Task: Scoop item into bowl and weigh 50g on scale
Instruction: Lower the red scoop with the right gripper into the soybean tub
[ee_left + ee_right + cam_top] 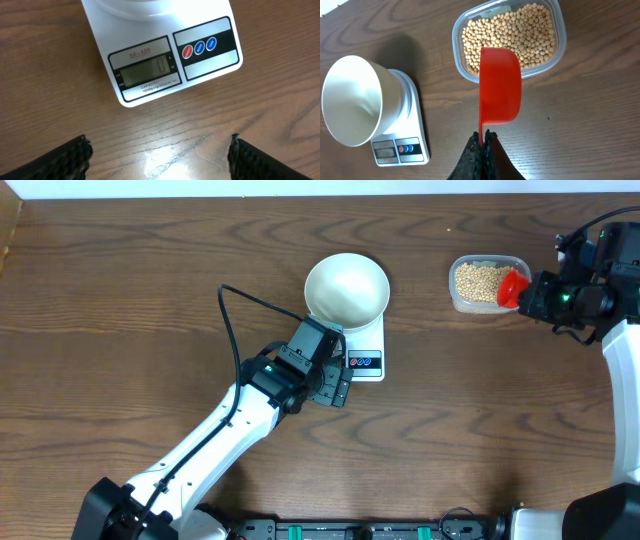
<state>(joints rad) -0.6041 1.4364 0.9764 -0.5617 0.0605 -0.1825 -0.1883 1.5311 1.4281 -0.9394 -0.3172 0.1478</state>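
On a brown wooden table, the left gripper (338,388) hovered just in front of the scale (366,363), its two dark fingers spread wide and holding nothing. The wrist view looked down between them onto the display, which appeared to read a single zero.

The white bowl (347,288) sat on the back part of the scale and looked empty.

Well to the right of the scale lay a clear plastic tub (455,298) with the beans (477,280) inside. A red scoop (512,288) was poised over the tub's edge farthest from the scale. The right gripper (535,295) had its fingers pinched shut on the scoop's thin handle. I could not tell whether the scoop held any beans.

I judged the first scoop to be the step in hand, with nothing yet weighed. Next, the scoop would need to dip into the beans, travel level to the bowl, and tip gently while the display was watched.

Counted: one scale with three round buttons (one red, two blue), one bowl, one tub, one scoop, two arms. The beans were too many to count.
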